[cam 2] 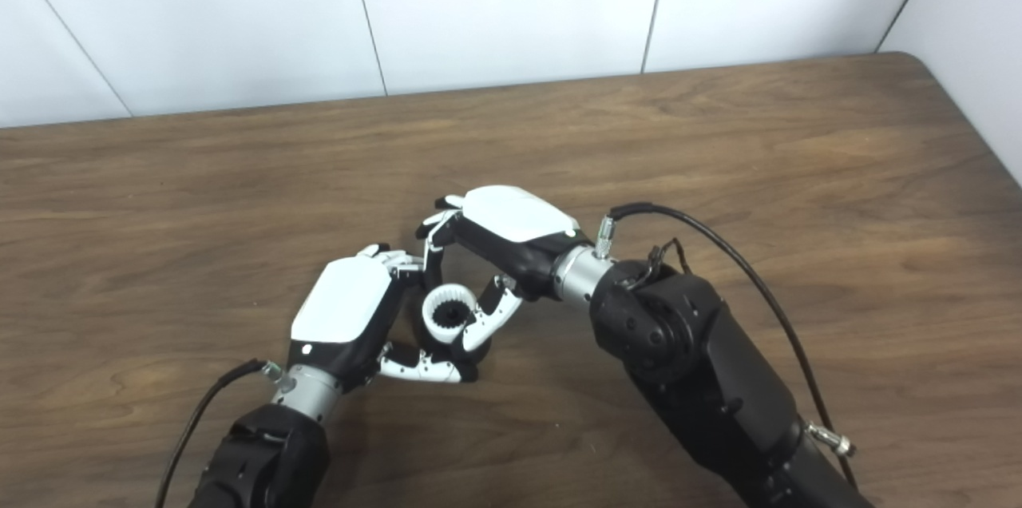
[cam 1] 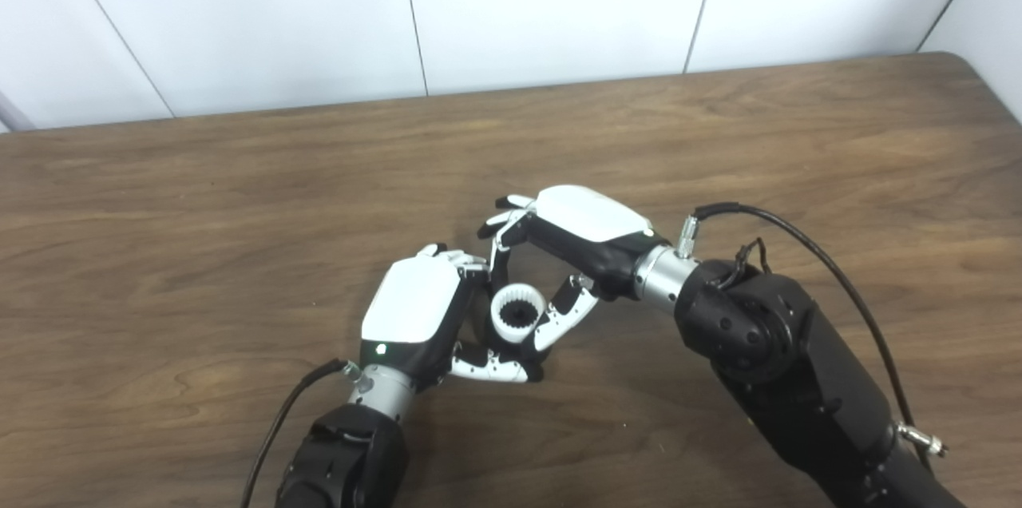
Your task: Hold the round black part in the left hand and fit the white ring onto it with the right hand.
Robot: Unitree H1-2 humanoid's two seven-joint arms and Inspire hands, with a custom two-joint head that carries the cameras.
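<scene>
Both black forearms rise from the bottom edge, cut off there, the right one bulkier at lower right. Just above centre-bottom, the left hand [cam 1: 415, 308], white-backed, curls its fingers around something mostly hidden; the round black part [cam 1: 485, 318] shows as a dark core inside the toothed white plastic ring [cam 1: 517, 312]. The right hand [cam 1: 587, 232] closes on that ring, thumb below, fingers above. Whether ring and part are seated together cannot be told. Behind lies the brown wooden table [cam 1: 239, 196], then white wall panels [cam 1: 559, 5].
</scene>
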